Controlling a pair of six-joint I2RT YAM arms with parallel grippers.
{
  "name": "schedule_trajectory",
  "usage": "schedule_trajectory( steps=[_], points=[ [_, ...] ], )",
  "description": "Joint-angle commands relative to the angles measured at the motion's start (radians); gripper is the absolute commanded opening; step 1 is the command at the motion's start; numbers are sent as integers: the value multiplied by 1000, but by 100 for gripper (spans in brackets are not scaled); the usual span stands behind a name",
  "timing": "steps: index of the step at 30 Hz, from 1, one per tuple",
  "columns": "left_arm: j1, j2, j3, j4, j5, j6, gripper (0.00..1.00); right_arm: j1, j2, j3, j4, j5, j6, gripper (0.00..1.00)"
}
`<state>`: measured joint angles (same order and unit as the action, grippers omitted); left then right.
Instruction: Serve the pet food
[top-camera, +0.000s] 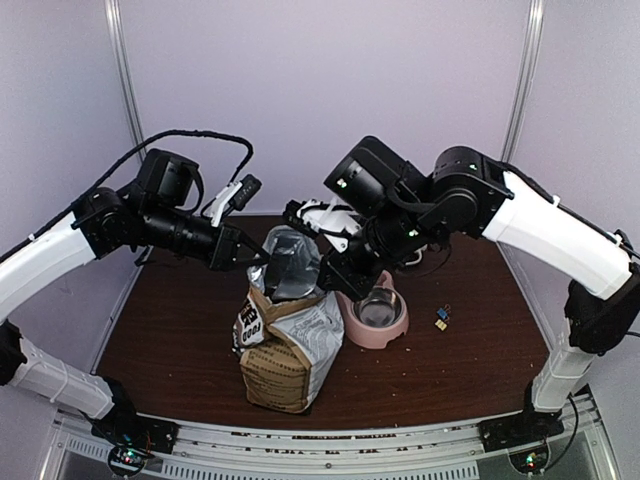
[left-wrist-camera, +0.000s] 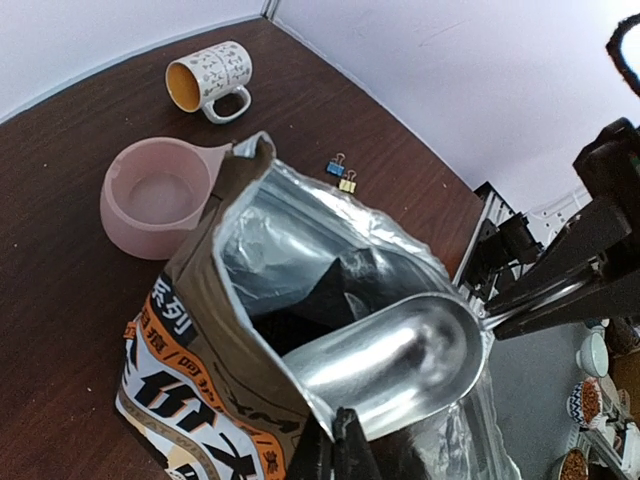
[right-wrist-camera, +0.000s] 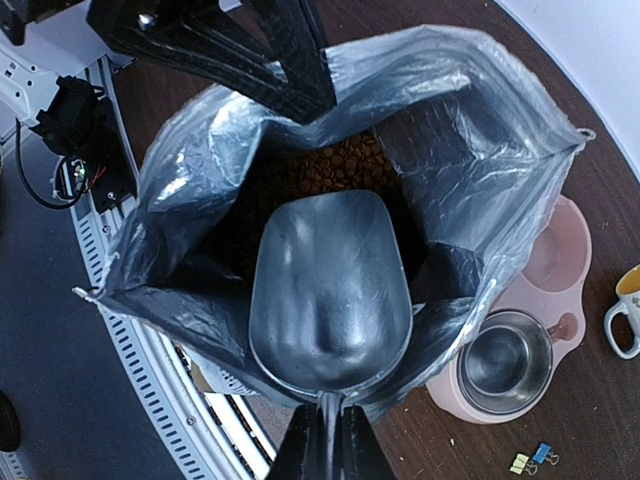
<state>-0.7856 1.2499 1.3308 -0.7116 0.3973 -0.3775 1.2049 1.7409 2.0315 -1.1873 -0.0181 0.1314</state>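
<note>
**Two grippers at the open bag, scoop over the kibble**

Two arms meet above a kraft-and-white printed bag (top-camera: 285, 350) that stands upright on the dark brown table (top-camera: 180, 330), its foil-lined mouth wide open. The left gripper (left-wrist-camera: 332, 442) is clenched on the bag's rim at the side nearer the left arm, with the foil edge pinched between its fingers. The right gripper (right-wrist-camera: 325, 432) is closed on the thin handle of a metal scoop (right-wrist-camera: 330, 290), whose bowl lies inside the bag's mouth, hollow side up and showing bare metal.

The pet food (right-wrist-camera: 340, 165), a heap of small reddish-brown pellets, lies at the bottom of the bag, just past the scoop's front lip in the right wrist view. Whether the lip touches the pellets cannot be told.

A pink double bowl (top-camera: 375, 318) sits on the table just beside the bag, on the right arm's side. One of its wells carries a steel insert (right-wrist-camera: 503, 360), and the other shows plain pink. A patterned white mug (left-wrist-camera: 210, 75) with a yellow interior lies on its side beyond the bowl, apart from it. Two small binder clips (top-camera: 441, 319), one blue and one yellow, lie together on the table near the bowl, on the side away from the bag.
</note>
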Motion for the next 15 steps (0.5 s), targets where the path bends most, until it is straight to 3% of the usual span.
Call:
schedule_trajectory(
  steps=[1, 15],
  points=[
    [-27, -53, -31, 135, 38, 28, 0, 4, 9, 9, -84, 15, 79, 0],
    [-174, 3, -50, 330, 27, 81, 0, -9, 53, 0, -326, 17, 242, 0]
  ],
)
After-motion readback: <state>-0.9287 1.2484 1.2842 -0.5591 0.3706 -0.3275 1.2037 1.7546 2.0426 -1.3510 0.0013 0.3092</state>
